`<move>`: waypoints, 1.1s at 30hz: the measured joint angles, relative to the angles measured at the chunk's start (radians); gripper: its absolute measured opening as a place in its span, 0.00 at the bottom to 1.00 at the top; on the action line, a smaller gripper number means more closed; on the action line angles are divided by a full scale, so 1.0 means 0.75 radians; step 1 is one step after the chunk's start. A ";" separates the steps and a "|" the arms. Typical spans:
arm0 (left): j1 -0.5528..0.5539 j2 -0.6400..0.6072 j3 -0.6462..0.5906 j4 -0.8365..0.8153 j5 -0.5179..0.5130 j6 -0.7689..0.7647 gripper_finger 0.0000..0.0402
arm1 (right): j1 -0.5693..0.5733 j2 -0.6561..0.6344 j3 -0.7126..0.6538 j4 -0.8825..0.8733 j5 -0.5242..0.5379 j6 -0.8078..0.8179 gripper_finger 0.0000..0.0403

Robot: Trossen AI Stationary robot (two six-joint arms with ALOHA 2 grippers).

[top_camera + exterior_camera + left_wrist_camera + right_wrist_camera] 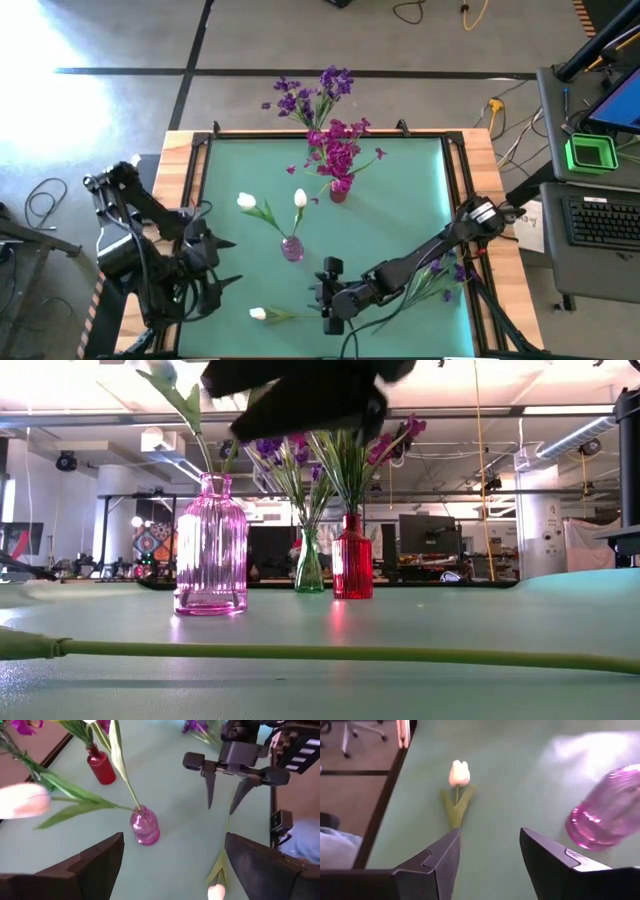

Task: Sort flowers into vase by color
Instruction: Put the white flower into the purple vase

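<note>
A white tulip [459,772] lies flat near the table's front edge [258,314], its green stem [300,652] running toward the right. My right gripper [326,302] hangs open above that stem, well clear of it; in its wrist view the stem runs in between the fingers [490,847]. The pink vase [292,247] holds two white tulips. The red vase [338,190] holds magenta flowers, and a green vase [308,565] behind it holds purple ones. My left gripper [215,270] waits open at the left [172,855], touching nothing.
More purple flowers [440,275] lie on the table at the right, beside my right arm. The pink vase [610,815] stands close to my right gripper, on its far side. Wooden rails [190,200] border the green table top.
</note>
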 joint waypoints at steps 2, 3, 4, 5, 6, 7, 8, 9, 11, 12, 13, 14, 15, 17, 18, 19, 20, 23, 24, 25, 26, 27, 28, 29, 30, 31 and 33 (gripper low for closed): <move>-0.021 0.019 0.000 -0.038 -0.007 -0.049 0.84 | 0.000 0.053 0.000 0.094 -0.025 -0.031 0.51; -0.028 0.028 0.000 -0.053 -0.008 -0.073 0.84 | 0.000 0.077 0.002 0.115 -0.029 -0.036 0.52; -0.033 0.035 -0.001 -0.066 -0.008 -0.094 0.84 | -0.001 0.098 0.011 0.107 -0.029 -0.036 0.54; -0.037 0.043 -0.001 -0.073 -0.009 -0.108 0.84 | -0.003 0.119 0.027 0.108 -0.028 -0.035 0.56; -0.042 0.050 -0.001 -0.080 -0.009 -0.117 0.84 | -0.005 0.142 0.045 0.113 -0.029 -0.032 0.59; -0.047 0.057 -0.001 -0.086 -0.008 -0.127 0.84 | -0.006 0.161 0.060 0.112 -0.029 -0.031 0.61; -0.052 0.065 -0.001 -0.093 -0.003 -0.141 0.84 | -0.007 0.185 0.080 0.111 -0.029 -0.031 0.64; -0.059 0.072 -0.001 -0.103 0.000 -0.154 0.84 | -0.006 0.208 0.104 0.114 -0.033 -0.031 0.66; -0.069 0.087 -0.001 -0.112 0.000 -0.172 0.84 | -0.007 0.264 0.148 0.108 -0.074 -0.034 0.69; -0.074 0.094 -0.001 -0.120 0.000 -0.177 0.84 | -0.008 0.295 0.177 0.105 -0.103 -0.039 0.70; -0.079 0.102 -0.001 -0.125 0.000 -0.181 0.84 | -0.008 0.324 0.206 0.106 -0.114 -0.041 0.71; -0.079 0.110 -0.001 -0.127 0.000 -0.184 0.84 | -0.007 0.353 0.236 0.098 -0.122 -0.042 0.71; -0.081 0.115 -0.001 -0.127 0.000 -0.188 0.84 | -0.008 0.381 0.268 0.090 -0.128 -0.043 0.71; -0.082 0.124 -0.001 -0.131 0.000 -0.201 0.84 | -0.009 0.426 0.333 0.049 -0.131 -0.043 0.69; -0.082 0.129 -0.001 -0.131 0.000 -0.208 0.84 | -0.011 0.447 0.367 0.001 -0.130 -0.043 0.68; -0.082 0.133 -0.001 -0.130 0.000 -0.208 0.84 | -0.013 0.466 0.401 -0.041 -0.130 -0.040 0.67; -0.084 0.139 -0.001 -0.131 0.000 -0.211 0.84 | -0.017 0.484 0.436 -0.094 -0.130 -0.035 0.65; -0.084 0.153 -0.001 -0.132 0.000 -0.212 0.84 | -0.026 0.522 0.524 -0.251 -0.131 -0.005 0.58; -0.084 0.157 -0.001 -0.133 0.000 -0.212 0.84 | -0.028 0.529 0.548 -0.289 -0.132 0.001 0.56; -0.084 0.161 -0.001 -0.134 0.000 -0.212 0.84 | -0.030 0.535 0.568 -0.327 -0.135 0.003 0.53; -0.084 0.165 -0.001 -0.135 0.000 -0.212 0.84 | -0.031 0.545 0.591 -0.351 -0.139 0.003 0.51; -0.084 0.169 -0.001 -0.134 0.000 -0.212 0.84 | -0.032 0.550 0.611 -0.366 -0.145 0.003 0.48; -0.084 0.173 -0.001 -0.134 0.000 -0.213 0.84 | -0.032 0.553 0.622 -0.387 -0.152 0.001 0.45; -0.084 0.175 -0.001 -0.135 0.000 -0.213 0.84 | -0.033 0.553 0.627 -0.397 -0.162 0.000 0.42; -0.084 0.177 -0.001 -0.135 0.000 -0.213 0.84 | -0.035 0.553 0.630 -0.398 -0.172 0.000 0.39; -0.084 0.179 -0.001 -0.136 0.000 -0.213 0.84 | -0.036 0.551 0.631 -0.397 -0.175 0.002 0.36; -0.084 0.181 -0.001 -0.136 0.000 -0.215 0.84 | -0.036 0.546 0.631 -0.402 -0.179 0.002 0.29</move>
